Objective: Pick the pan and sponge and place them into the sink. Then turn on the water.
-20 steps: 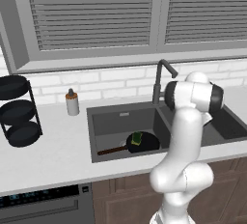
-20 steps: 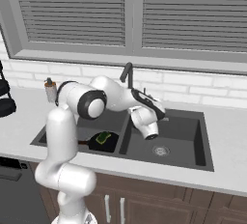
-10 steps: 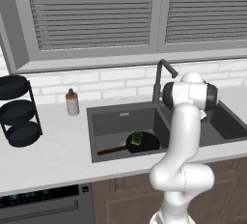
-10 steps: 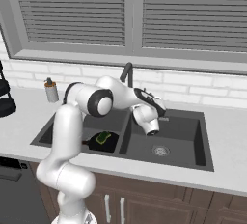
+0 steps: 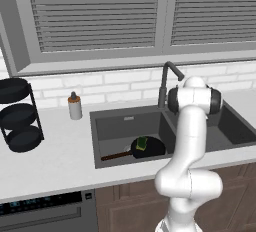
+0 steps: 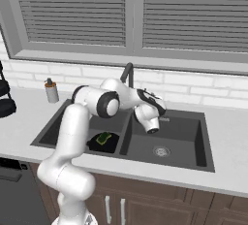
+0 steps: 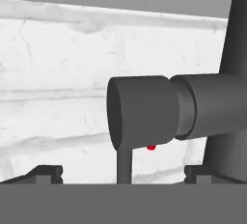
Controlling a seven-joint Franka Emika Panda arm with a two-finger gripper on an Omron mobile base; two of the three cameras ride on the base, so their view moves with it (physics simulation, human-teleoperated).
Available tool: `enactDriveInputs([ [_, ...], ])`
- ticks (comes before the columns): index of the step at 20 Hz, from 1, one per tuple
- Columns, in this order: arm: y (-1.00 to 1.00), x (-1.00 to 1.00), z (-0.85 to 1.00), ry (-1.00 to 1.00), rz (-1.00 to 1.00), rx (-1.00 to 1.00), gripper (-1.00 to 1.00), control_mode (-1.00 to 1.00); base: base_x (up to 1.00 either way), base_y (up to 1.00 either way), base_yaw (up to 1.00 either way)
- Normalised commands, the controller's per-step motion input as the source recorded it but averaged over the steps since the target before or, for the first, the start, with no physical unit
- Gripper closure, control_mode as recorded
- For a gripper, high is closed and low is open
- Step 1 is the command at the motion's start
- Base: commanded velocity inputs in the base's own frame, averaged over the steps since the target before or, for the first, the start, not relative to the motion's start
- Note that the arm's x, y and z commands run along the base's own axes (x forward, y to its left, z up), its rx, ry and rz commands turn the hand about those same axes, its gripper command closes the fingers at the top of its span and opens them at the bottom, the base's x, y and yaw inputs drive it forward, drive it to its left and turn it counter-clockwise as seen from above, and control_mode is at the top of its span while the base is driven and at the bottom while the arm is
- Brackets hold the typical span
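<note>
Two task items lay in the left basin of the sink (image 5: 112,126): the pan (image 5: 148,147) sat flat on the basin floor with its long handle pointing toward the front left corner, and the sponge (image 5: 142,143) rested on top of the pan, green layer uppermost. The same arrangement was visible in the right base view, where the sponge (image 6: 103,137) sat on the pan (image 6: 107,145) just left of the divider between the basins. The right basin held nothing but its round drain (image 6: 161,151).

The arm reached over the sink toward the back wall, with the hand (image 6: 151,130) hanging above the right basin, close to the base of the faucet (image 6: 128,73). In the hand view the hand (image 7: 123,171) was released, its two dark fingertips (image 7: 46,172) set wide apart at the bottom edge, grasping nothing. Directly ahead of it stood the faucet's side lever (image 7: 144,114), a dark cylinder projecting from the faucet column, with a small red mark on its underside. White wall tile lay behind the lever. No stream was seen at the faucet spout.

On the counter (image 5: 55,151), a small soap bottle (image 5: 74,106) stood left of the sink, and a black tiered rack (image 5: 17,116) stood further left.
</note>
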Motion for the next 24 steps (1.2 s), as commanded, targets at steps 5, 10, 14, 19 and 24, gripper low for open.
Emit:
enactDriveInputs([
  [5,-0.1,0.42,-0.32,0.0,-0.03,0.0,-1.0,-1.0,0.0,0.0,0.0],
  [10,-0.07,0.44,-0.15,0.0,-0.03,0.0,-1.0,-1.0,0.0,0.0,0.0],
  [14,-0.11,0.34,-0.06,0.0,-0.03,0.0,1.0,-1.0,0.0,0.0,0.0],
  [19,-0.51,0.37,-0.08,-0.03,-0.01,0.07,1.0,-1.0,0.0,0.0,0.0],
  [24,-0.81,0.49,-0.09,-0.05,0.0,0.18,1.0,-1.0,0.0,0.0,0.0],
])
